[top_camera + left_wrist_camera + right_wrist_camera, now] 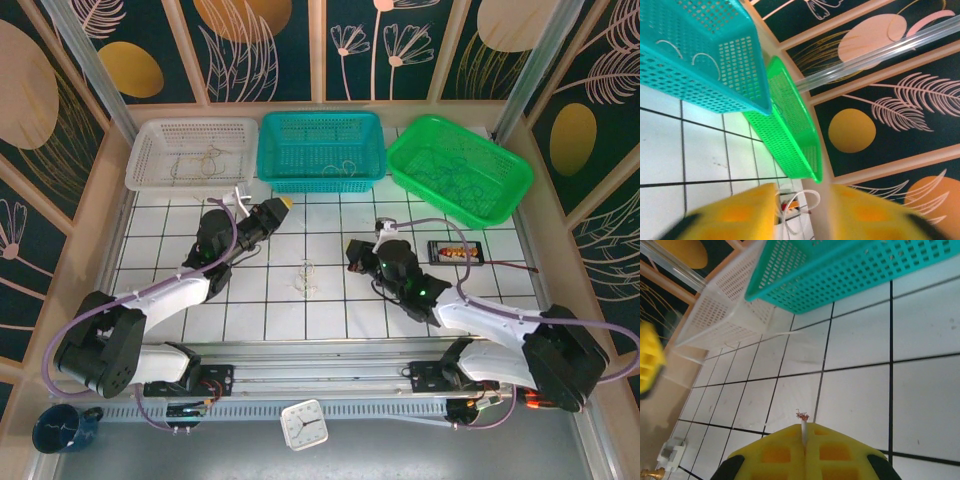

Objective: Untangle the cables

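Observation:
A small tangle of pale cables point(307, 279) lies on the white gridded table between my two arms. My right gripper point(352, 250) hovers just right of it. In the right wrist view that gripper point(804, 432) is shut on a whitish-grey cable point(802, 424), whose frayed copper end pokes out past the fingertips. My left gripper point(283, 204) is raised in front of the teal basket, up and left of the tangle. Its yellow fingers point(735, 215) stand apart with nothing gripped between them; a pale loop shows far off through the gap.
Three baskets line the back: white point(190, 124), teal point(320, 116) and green point(440, 200), each with a few loose wires inside. A small black device point(456, 251) lies right of my right gripper. A clock point(303, 424) and a mug point(60, 428) sit below the table's front rail.

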Action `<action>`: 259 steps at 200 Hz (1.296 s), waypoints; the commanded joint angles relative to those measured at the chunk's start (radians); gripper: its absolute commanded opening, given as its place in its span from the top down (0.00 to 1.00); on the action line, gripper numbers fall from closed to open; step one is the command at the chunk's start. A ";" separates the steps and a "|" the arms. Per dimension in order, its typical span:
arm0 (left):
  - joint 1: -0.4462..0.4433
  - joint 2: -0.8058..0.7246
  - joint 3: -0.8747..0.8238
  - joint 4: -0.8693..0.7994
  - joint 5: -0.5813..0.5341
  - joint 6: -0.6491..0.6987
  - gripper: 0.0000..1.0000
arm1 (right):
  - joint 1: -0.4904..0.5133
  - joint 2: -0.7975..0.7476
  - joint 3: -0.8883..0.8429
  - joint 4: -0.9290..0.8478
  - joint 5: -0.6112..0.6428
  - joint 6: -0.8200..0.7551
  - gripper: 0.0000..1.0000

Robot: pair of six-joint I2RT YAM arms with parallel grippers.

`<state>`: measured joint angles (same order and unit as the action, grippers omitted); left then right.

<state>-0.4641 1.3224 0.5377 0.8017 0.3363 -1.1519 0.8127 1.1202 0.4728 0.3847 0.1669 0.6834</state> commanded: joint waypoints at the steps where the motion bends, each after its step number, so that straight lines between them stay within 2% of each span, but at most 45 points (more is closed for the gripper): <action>1: 0.005 -0.026 -0.036 -0.011 -0.032 0.040 0.44 | -0.009 -0.035 0.105 -0.084 0.003 -0.087 1.00; 11: 0.005 -0.031 -0.043 -0.025 -0.038 0.052 0.35 | -0.013 -0.035 0.148 -0.113 -0.011 -0.118 1.00; 29: 0.005 -0.039 -0.054 -0.044 -0.042 0.077 0.26 | -0.019 -0.030 0.216 -0.150 -0.037 -0.159 1.00; 75: 0.005 -0.073 -0.045 -0.061 0.018 0.162 0.14 | -0.033 -0.016 0.327 -0.206 -0.108 -0.195 1.00; 100: 0.006 -0.089 -0.016 -0.087 0.072 0.242 0.13 | -0.038 -0.005 0.361 -0.208 -0.125 -0.200 1.00; 131: 0.004 -0.118 0.025 -0.205 0.092 0.425 0.13 | -0.047 0.027 0.418 -0.224 -0.145 -0.208 1.00; 186: 0.001 -0.143 0.041 -0.289 0.152 0.660 0.13 | -0.049 0.075 0.505 -0.290 -0.270 -0.220 1.00; 218: 0.001 -0.109 0.052 -0.298 0.130 0.685 0.13 | -0.048 0.070 0.525 -0.304 -0.306 -0.218 1.00; 259: 0.001 -0.059 0.032 -0.181 0.121 0.590 0.13 | -0.047 0.053 0.544 -0.299 -0.335 -0.205 1.00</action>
<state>-0.4633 1.2385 0.5575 0.5289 0.4595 -0.5278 0.7681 1.1900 0.9707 0.0883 -0.1303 0.4793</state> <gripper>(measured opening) 0.866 0.053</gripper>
